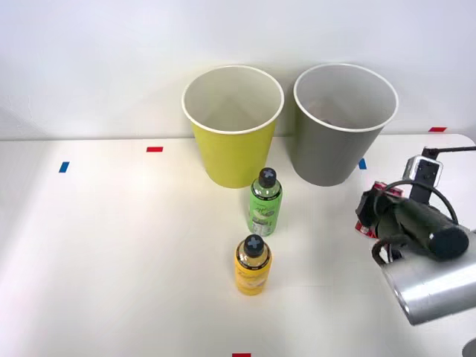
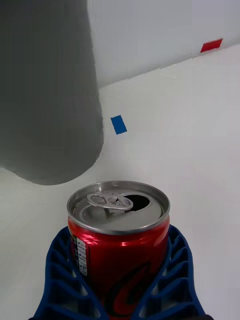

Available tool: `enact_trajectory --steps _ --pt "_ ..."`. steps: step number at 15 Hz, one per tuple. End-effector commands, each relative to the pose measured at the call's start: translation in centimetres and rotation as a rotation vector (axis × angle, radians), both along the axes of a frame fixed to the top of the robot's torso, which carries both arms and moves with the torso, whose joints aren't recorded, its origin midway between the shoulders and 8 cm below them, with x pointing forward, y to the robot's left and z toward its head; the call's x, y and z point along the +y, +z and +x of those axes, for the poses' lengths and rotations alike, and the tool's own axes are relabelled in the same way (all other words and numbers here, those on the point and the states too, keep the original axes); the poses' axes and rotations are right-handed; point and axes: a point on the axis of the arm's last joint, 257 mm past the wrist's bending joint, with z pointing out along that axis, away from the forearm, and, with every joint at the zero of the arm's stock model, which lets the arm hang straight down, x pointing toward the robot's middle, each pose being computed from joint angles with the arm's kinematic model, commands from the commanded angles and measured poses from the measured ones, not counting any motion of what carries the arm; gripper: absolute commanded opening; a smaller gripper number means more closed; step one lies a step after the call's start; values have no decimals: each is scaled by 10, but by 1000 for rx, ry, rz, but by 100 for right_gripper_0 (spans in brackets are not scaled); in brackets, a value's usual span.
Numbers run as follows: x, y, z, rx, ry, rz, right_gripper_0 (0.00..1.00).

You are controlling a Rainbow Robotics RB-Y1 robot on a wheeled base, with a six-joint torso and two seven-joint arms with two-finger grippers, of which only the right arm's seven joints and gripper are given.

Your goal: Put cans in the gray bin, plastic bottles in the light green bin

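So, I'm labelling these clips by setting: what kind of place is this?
Probably a lab test bench: a bare white table against a blank wall, red and blue tape markers, and sorting props, gray bin and light green bin.

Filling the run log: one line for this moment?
right gripper: shut on can | near gray bin | bottles: on table

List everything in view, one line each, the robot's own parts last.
Tall yellow-green round bin: one, table's far side, left of the gray one.
Tall gray round bin: one, far side.
Translucent green plastic bottle: one, upright before the yellow-green bin.
Yellow plastic bottle: one, upright, nearer than the green bottle.
Red soda can: one, opened, upright in the pincer.
Tape marks: red and blue, on the white table.
Right pincer: blue ribbed fingers shut on the can.
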Motion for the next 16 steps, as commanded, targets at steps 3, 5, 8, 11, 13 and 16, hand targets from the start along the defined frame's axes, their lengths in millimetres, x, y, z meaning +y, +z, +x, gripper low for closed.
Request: enact_trajectory --steps 3,5,8,11,13,16 --pt "23 48 -17 -225 147 -41 0" --pt "43 75 -13 -345 207 2 0" --pt "63 109 -9 -473 258 51 0" --pt "81 159 0 -609 301 62 0" --pt "91 183 9 -659 318 93 0" --pt "93 201 38 -695 319 84 0"
